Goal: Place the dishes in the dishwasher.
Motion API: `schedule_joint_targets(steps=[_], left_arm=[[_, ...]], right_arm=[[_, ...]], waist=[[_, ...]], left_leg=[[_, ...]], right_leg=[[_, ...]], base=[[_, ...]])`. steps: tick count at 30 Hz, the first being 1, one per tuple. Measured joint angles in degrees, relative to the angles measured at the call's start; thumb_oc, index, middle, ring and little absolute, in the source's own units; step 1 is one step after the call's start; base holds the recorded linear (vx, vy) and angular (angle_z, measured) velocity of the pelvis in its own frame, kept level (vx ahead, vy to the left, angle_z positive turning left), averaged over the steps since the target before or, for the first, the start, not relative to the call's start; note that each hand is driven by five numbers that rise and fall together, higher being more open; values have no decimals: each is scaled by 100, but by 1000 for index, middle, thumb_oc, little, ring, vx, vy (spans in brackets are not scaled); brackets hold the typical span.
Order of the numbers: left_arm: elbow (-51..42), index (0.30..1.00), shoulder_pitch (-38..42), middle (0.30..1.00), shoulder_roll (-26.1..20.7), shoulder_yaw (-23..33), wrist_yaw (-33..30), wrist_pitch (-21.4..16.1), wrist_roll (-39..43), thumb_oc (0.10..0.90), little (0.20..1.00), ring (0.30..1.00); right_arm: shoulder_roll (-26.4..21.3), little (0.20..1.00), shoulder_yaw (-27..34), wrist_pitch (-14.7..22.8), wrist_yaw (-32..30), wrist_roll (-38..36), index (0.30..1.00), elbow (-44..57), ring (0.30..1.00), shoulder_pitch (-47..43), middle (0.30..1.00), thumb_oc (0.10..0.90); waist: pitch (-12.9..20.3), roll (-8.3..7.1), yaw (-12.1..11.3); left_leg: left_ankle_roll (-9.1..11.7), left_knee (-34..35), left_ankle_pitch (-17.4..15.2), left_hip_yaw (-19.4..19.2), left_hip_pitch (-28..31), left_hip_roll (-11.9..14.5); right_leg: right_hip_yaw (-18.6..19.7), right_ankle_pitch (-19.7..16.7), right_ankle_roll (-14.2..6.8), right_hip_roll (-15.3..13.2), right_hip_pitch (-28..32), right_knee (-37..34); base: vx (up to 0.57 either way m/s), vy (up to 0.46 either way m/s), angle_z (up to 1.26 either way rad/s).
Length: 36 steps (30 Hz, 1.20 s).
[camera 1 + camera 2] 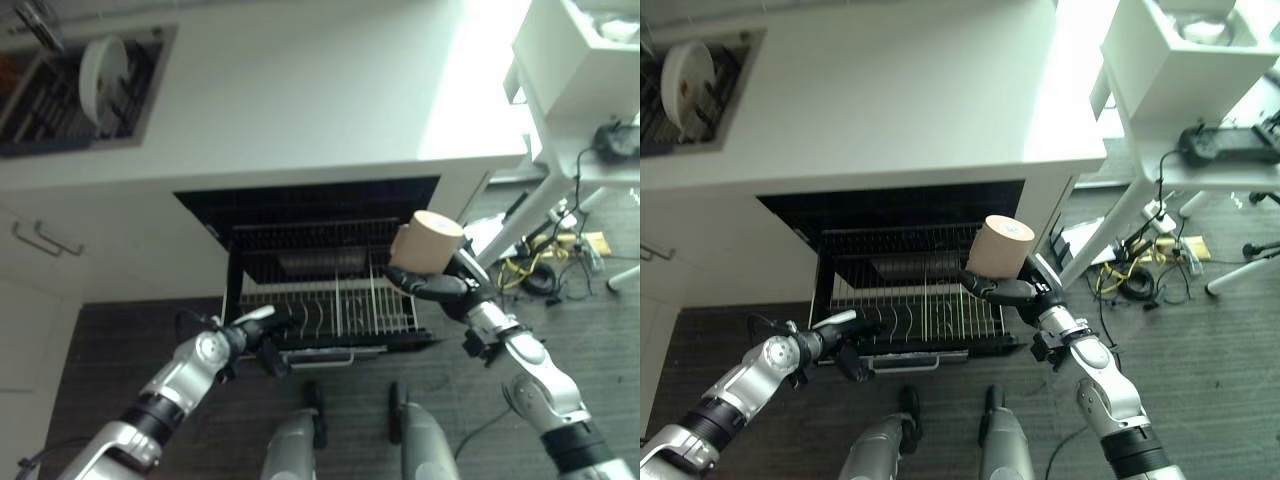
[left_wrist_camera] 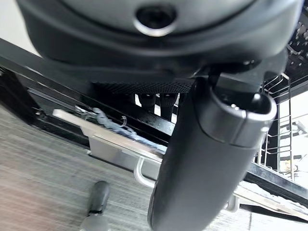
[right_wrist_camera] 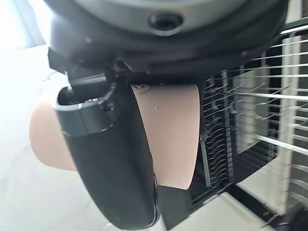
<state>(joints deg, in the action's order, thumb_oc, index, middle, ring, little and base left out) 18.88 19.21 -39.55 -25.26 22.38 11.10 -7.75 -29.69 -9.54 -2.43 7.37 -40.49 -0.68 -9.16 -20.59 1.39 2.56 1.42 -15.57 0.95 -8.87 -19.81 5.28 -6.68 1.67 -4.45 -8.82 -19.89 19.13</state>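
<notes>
Tan cup [image 1: 432, 241] being gripped round its side by right hand [image 1: 436, 284], held above dishwasher rack [image 1: 325, 305]. Probably light, stiff, bit slippery. Left hand [image 1: 262, 335] at rack's front edge, grip can't be told.

Both eye views look steeply down from above the open dishwasher [image 1: 320, 270], sharing its pulled-out rack [image 1: 915, 305]. The left wrist view sits very close to the rack's front edge; the right wrist view looks from close beside its wires.
</notes>
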Motion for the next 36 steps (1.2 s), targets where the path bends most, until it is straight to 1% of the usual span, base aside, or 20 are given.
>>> schedule_joint_targets(steps=[3, 5, 7, 12, 14, 15, 19, 20, 21, 23, 24, 25, 26, 27, 28, 29, 30, 32, 34, 36], left_arm=[[-79, 900, -43, 900, -39, 144, -78, -53, 71, 800, 900, 900], [-96, 900, 21, 900, -51, 140, -103, -158, 65, 800, 900, 900], [-136, 900, 49, 900, -52, 144, -152, -211, 64, 800, 900, 900], [-375, 900, -102, 900, -54, 149, -145, -226, 56, 800, 900, 900], [-434, 900, -154, 900, -60, 73, 63, -193, 27, 800, 900, 900], [-479, 900, -158, 900, -76, 55, 138, -125, 13, 800, 900, 900], [-548, 900, -37, 900, -134, -60, 351, 0, 9, 800, 900, 900], [-555, 900, 7, 900, -147, -89, 405, 3, 8, 800, 900, 900], [-558, 900, 69, 900, -165, -128, 458, 7, 8, 800, 900, 900], [-550, 900, 170, 900, -196, -262, 485, 42, 6, 800, 900, 900], [-551, 900, 269, 900, -201, -341, 530, 117, -8, 800, 900, 900], [-549, 900, 302, 900, -207, -377, 555, 122, -39, 800, 900, 900], [-533, 900, 369, 900, -222, -443, 584, 157, -36, 800, 900, 900], [-540, 900, 558, 900, -233, -650, 587, 188, -30, 800, 900, 900], [-612, 900, 686, 900, -236, -721, 582, 188, 21, 800, 900, 900], [-618, 900, 700, 900, -237, -720, 586, 218, 65, 800, 900, 900], [-610, 900, 750, 900, -241, -753, 593, 243, 94, 800, 900, 900], [-607, 900, 934, 900, -242, -893, 581, 271, 290, 800, 900, 900], [-604, 900, 992, 900, -251, -895, 574, 271, 396, 800, 900, 900], [-545, 900, 1094, 900, -308, -932, 564, 278, 702, 800, 900, 900]], right_arm=[[-19, 300, 3, 52, -92, 6, 300, -1, 300, 35, 300, 400], [-22, 300, 14, 119, -205, 226, 300, -1, 300, 16, 300, 400], [-25, 300, 14, 119, -240, 302, 300, 0, 300, -35, 300, 400], [-87, 300, 17, 98, -243, 558, 300, 7, 300, -128, 300, 400], [-288, 300, 17, -112, -269, 676, 300, -74, 300, -380, 300, 400], [-304, 300, -1, -200, -267, 683, 300, -218, 300, -567, 300, 400], [-467, 300, -108, -578, -259, 857, 300, -854, 300, -1214, 300, 400], [-496, 300, -111, -665, -261, 860, 300, -1027, 300, -1333, 300, 400], [-513, 300, -119, -721, -231, 859, 300, -1258, 300, -1442, 300, 400], [-588, 300, -350, -906, -236, 850, 300, -1925, 300, -1836, 300, 400], [-619, 300, -403, -1116, -281, 828, 300, -2441, 300, -2094, 300, 400], [-668, 300, -405, -1173, -289, 818, 300, -2532, 300, -2130, 300, 400], [-675, 300, -461, -1188, -252, 687, 300, -3021, 300, -2362, 300, 400], [-671, 300, -595, -1294, -310, 542, 300, -4085, 300, -2940, 300, 400], [-690, 300, -598, -1398, -438, 541, 300, -4701, 300, -3224, 300, 400], [-685, 300, -604, -1452, -403, 412, 300, -4726, 300, -3228, 300, 400], [-686, 300, -684, -1480, -371, 288, 300, -4767, 300, -3304, 300, 400], [-681, 300, -823, -1618, -316, 96, 300, -4922, 300, -3493, 300, 400], [-651, 300, -974, -1756, -148, 75, 300, -4925, 300, -3497, 300, 400], [-483, 300, -995, -1905, 24, -70, 300, -5220, 300, -3593, 300, 400]], waist=[[-90, -61, -29], [-127, -88, -109], [-140, -111, -122], [-143, -120, -195], [-143, -121, -285], [-142, -123, -287], [-149, -137, -310], [-152, -141, -384], [-159, -155, -431], [-169, -173, -455], [-171, -176, -473], [-171, -176, -498], [-173, -172, -552], [-201, -121, -643], [-230, -71, -779], [-244, -45, -834], [-282, 25, -855], [-393, 220, -874], [-444, 277, -916], [-473, 270, -915]], left_leg=[[6, 163, 5, 13, -6, -2], [21, 212, 14, 60, -17, -4], [33, 244, 22, 111, -15, -14], [-1, 239, 95, 142, 69, -29], [-25, 201, 114, 151, 184, -42], [-37, 199, 122, 159, 207, -43], [-38, 199, 119, 256, 221, -51], [-36, 201, 120, 280, 217, -49], [-34, 203, 121, 283, 232, -47], [-30, 203, 121, 321, 282, -49], [-17, 208, 112, 368, 290, -59], [-11, 208, 107, 365, 294, -60], [-8, 213, 105, 371, 297, -61], [11, 212, 118, 417, 283, -71], [20, 227, 130, 455, 252, -73], [11, 232, 134, 459, 256, -81], [5, 233, 140, 461, 254, -96], [-1, 241, 144, 503, 223, -140], [-8, 254, 148, 507, 199, -154], [-8, 256, 148, 506, 202, -173]], right_leg=[[-11, -9, -6, 31, -5, -146], [-58, -9, -4, 38, 0, -196], [-113, -8, -3, 34, 33, -224], [-182, -21, 13, 8, 169, -207], [-218, -15, 1, -2, 325, -200], [-241, -38, 33, -4, 365, -200], [-361, -20, 26, -8, 452, -230], [-383, -13, 24, -7, 462, -232], [-390, -10, 25, -5, 476, -232], [-455, -7, 24, -7, 570, -264], [-491, -6, 25, -13, 626, -303], [-489, -6, 24, -16, 628, -312], [-493, -8, 27, -15, 633, -317], [-514, -9, 28, -15, 634, -318], [-549, 3, 40, -15, 616, -321], [-559, 14, 41, -23, 618, -315], [-568, 17, 35, -41, 620, -314], [-636, 29, 21, -84, 617, -304], [-641, 33, 20, -97, 594, -302], [-639, 35, 18, -115, 594, -301]], base=[[-61, -38, 1], [-8, -5, 5], [5, -13, 15], [21, -9, 10], [36, -40, 5], [22, -51, 10], [13, -43, 12], [25, -46, 7], [24, -33, 7], [28, -25, 12], [29, -28, 10], [14, -28, 3], [0, 0, 0], [-2, -4, 11], [-7, 6, 16], [-15, 7, 10], [-31, 12, 5], [-36, 16, 12], [-28, 27, 8], [-31, 42, 1]])
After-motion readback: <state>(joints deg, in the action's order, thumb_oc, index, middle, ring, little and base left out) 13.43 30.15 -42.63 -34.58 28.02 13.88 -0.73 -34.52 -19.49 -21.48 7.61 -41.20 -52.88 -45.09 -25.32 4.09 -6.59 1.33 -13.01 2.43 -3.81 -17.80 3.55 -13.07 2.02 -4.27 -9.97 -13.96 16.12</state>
